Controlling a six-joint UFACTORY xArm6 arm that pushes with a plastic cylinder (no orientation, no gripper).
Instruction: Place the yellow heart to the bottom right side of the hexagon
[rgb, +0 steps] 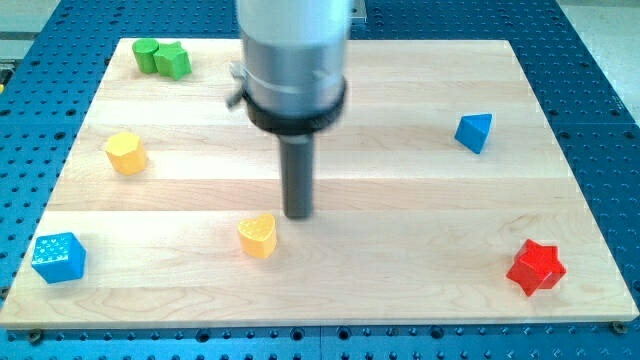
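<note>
The yellow heart lies low on the wooden board, left of the middle. The yellow hexagon lies at the view's left, well up and to the left of the heart. My tip rests on the board just to the upper right of the heart, with a small gap between them. The arm's grey body rises from the rod to the view's top.
A green cylinder and a green star sit together at the top left. A blue cube is at the bottom left, a blue triangle block at the right, a red star at the bottom right. The board's edges meet a blue perforated table.
</note>
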